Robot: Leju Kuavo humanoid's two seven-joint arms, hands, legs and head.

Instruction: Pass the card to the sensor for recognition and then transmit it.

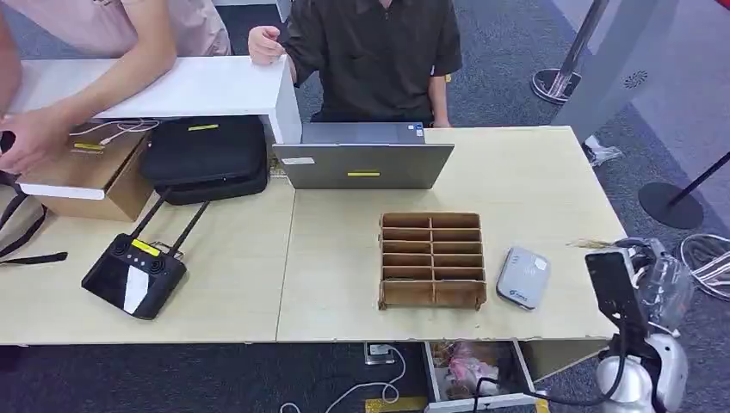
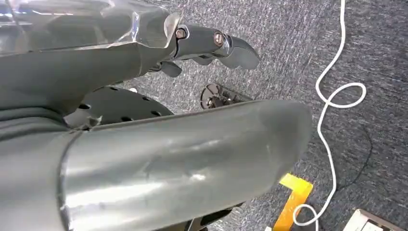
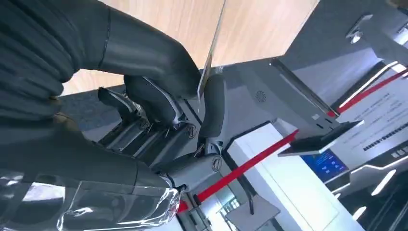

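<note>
- The right hand is at the right edge of the table, just outside the table's right front corner, and it holds a thin card.
- In the right wrist view the card is seen from its thin edge, pinched between the thick thumb and a dark finger; the other fingers curl in beside it.
- The card reader, a small grey box with round corners, lies flat on the table near the front edge, to the left of the card and apart from it.
- A wooden box with 2 columns of slots stands just beside the reader on its left side; I cannot tell if they touch.
- Between the reader and the right table edge there is a strip of bare table top.
- An open laptop stands at the far side of the table, well apart from the reader, and a person in a dark shirt sits behind it.
- On the left half lie a black controller with 2 antennas, a black case and a cardboard box; a second person's arm reaches over the box.
- The left hand hangs low over the grey carpet, where a white cable makes a loop; its fingers are open and they hold nothing that I can see.
- An open drawer sticks out under the front edge of the table, below the wooden box.
</note>
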